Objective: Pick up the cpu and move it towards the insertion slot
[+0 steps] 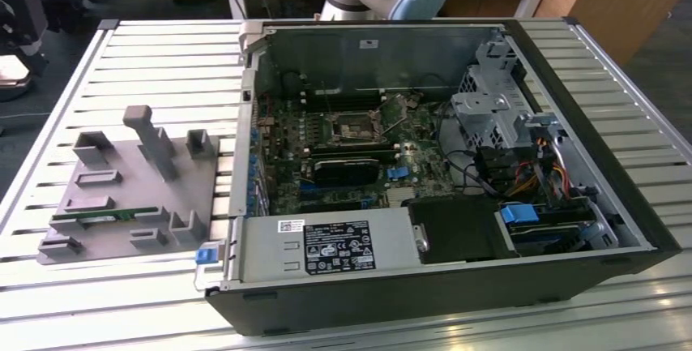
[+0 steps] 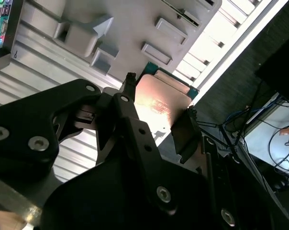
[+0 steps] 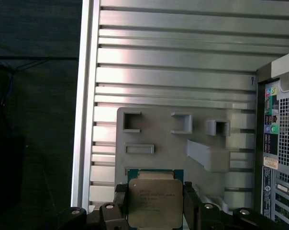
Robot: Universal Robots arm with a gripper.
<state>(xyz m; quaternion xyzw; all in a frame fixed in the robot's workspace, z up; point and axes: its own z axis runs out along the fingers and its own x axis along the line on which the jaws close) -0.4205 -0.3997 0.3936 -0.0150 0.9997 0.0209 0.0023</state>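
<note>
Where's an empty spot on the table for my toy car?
On the table, bare slats lie past the grey fixture and its tall posts, plus the strip nearest the exterior camera. Inside the computer case it's crowded.

You've got an open PC case [image 1: 368, 55] on the slatted metal table [image 1: 162, 51] — power supply [image 1: 324, 247] at its camera-side wall, long black card [image 1: 343, 169] mid-board. Grey fixture [image 1: 119, 181] sits just beside it on the exterior view's left — 1 green memory stick [image 1: 96, 215] lying on it.

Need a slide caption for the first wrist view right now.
The gripper clamps the cpu over the grey fixture on the slatted table.
</note>
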